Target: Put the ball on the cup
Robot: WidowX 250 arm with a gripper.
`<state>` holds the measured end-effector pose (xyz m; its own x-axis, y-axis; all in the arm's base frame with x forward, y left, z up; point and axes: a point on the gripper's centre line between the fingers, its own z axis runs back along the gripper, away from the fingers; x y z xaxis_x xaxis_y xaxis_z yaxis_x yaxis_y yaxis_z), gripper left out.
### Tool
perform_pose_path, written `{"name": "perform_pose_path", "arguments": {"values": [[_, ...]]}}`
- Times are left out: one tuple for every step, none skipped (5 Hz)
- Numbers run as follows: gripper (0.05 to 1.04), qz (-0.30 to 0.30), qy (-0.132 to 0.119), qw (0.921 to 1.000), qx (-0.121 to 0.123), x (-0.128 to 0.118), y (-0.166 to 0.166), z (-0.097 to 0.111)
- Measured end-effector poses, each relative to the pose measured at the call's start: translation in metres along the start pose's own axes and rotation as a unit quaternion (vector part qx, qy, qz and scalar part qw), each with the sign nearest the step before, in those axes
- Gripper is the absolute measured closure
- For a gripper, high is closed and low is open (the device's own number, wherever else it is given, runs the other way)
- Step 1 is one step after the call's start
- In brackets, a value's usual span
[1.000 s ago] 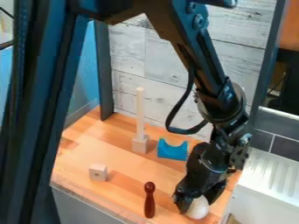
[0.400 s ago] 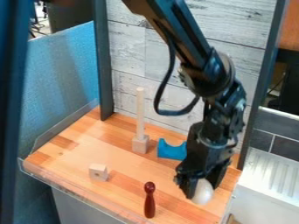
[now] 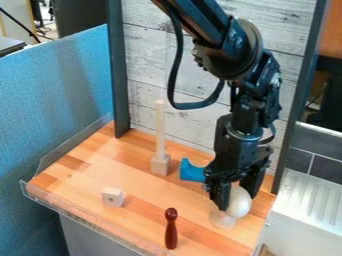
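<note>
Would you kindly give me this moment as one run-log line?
pincer: holding white ball | location: at or just above clear cup | ball-cup contact: cannot tell | release: not yet

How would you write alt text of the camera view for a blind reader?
A black robot tool grips a white ball over a clear cup. Also on the wooden surface: a blue notched block, an upright rod, a pale cube and a dark red pin.
</note>
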<state>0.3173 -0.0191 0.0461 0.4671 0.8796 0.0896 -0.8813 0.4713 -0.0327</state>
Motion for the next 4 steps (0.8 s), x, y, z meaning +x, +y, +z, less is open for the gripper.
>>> {"name": "perform_pose_path", "arguments": {"values": [[0.337, 0.010, -0.018, 0.9997, -0.011, 0.011, -0.009, 0.007], [0.337, 0.017, -0.019, 0.9997, 0.003, 0.015, -0.016, -0.008], [0.337, 0.031, -0.020, 0.9993, 0.009, 0.023, -0.021, -0.014], [0.337, 0.036, -0.026, 0.9989, 0.013, 0.028, -0.021, -0.017]]}}
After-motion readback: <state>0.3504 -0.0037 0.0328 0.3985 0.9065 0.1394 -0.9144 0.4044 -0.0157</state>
